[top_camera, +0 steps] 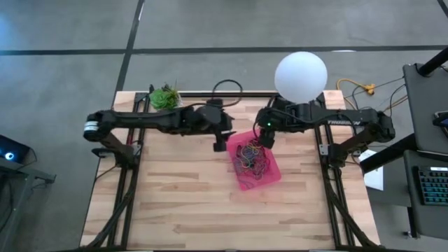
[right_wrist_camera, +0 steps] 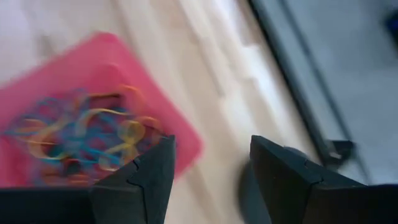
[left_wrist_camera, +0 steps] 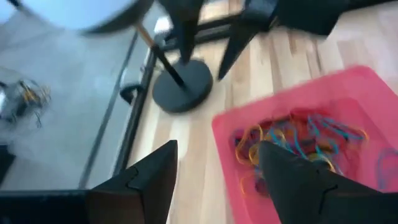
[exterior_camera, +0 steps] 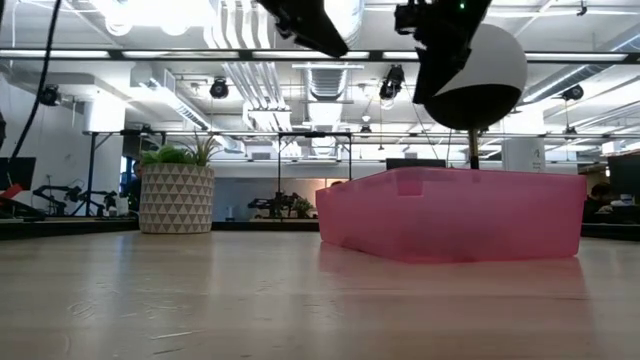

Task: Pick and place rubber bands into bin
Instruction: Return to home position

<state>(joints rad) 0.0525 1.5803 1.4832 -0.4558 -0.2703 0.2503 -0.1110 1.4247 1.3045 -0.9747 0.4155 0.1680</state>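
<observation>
At the middle of the table [top_camera: 175, 203], the bin [top_camera: 275, 176] holds the rubber bands [top_camera: 252, 155] in a tangle. The left gripper [top_camera: 220, 143] and right gripper [top_camera: 267, 138] hang at its far end, both spread and empty. Placing looks finished; homing seems in hand, and it calls for each arm to fold back clear of the bin.

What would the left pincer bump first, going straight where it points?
The left pincer would likely hit the rim of the shallow pink plastic bin, or the wooden table beside it; depth is unclear.

On the table [top_camera: 175, 203] stand one pink bin [top_camera: 256, 185], one potted plant [top_camera: 165, 96] and one white globe lamp [top_camera: 301, 75]. The rubber bands [top_camera: 252, 155] are many, too tangled for counting.
</observation>
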